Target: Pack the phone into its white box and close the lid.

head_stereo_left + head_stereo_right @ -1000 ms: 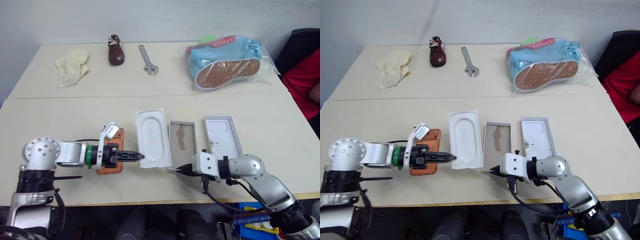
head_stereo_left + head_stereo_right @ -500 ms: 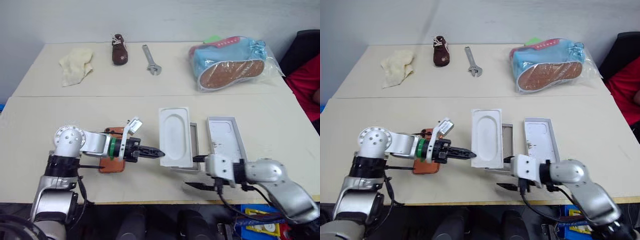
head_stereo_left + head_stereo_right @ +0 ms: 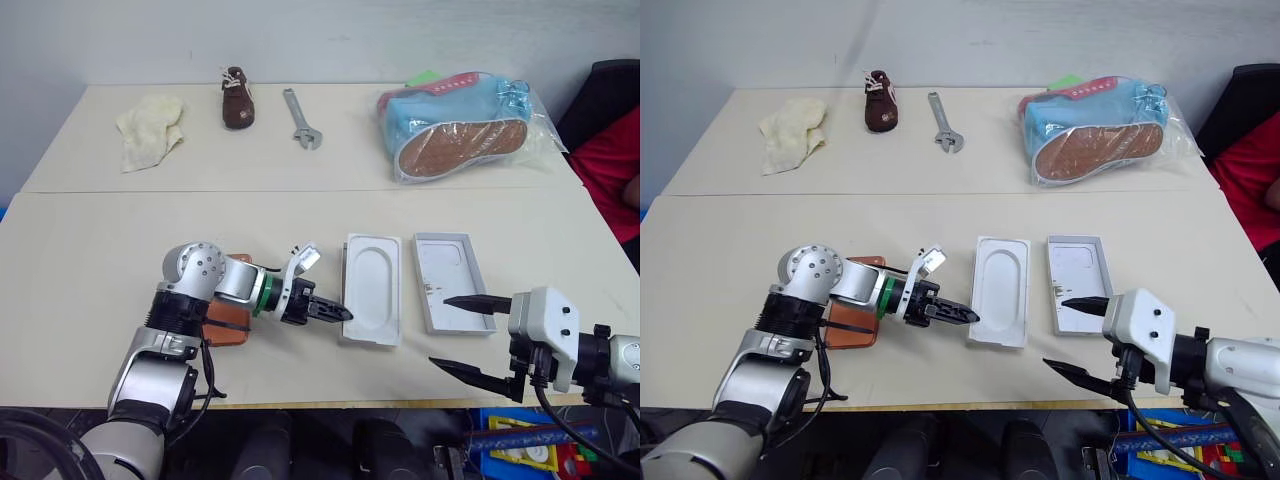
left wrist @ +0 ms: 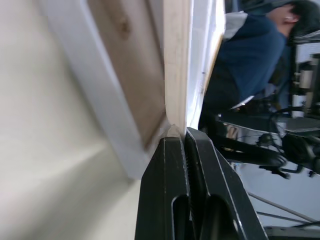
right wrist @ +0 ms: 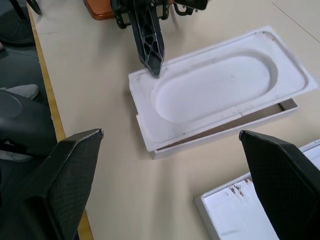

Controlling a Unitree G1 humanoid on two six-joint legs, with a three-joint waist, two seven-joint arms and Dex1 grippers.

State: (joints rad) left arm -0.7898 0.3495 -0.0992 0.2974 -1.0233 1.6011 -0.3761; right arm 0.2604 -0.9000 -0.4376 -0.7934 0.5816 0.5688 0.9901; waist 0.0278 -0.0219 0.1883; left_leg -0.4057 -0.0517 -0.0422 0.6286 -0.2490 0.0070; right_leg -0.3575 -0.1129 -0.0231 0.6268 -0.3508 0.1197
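Note:
The copper-orange phone (image 3: 850, 328) lies on the table near the front left, partly under my left arm. My left gripper (image 3: 335, 312) is shut, its tips pinching the left edge of a flat white insert (image 3: 372, 298) with an oval recess. That insert lies askew on top of the white box (image 5: 227, 136), whose rim and a strip of its brown floor show beneath it. The lid (image 3: 450, 290) lies beside them to the right, plain white inside facing up. My right gripper (image 3: 440, 331) hangs open above the table's front edge, just in front of the lid, holding nothing.
On the far table are a cream cloth (image 3: 147, 128), a small brown shoe (image 3: 237, 97), a wrench (image 3: 300, 118) and a blue shoe in a clear bag (image 3: 463, 125). A person in red (image 3: 610, 170) sits at the right edge.
The insert has moved right from beside the box to on top of it, held in my shut left gripper. My right gripper has opened and drawn back from the box's near end.

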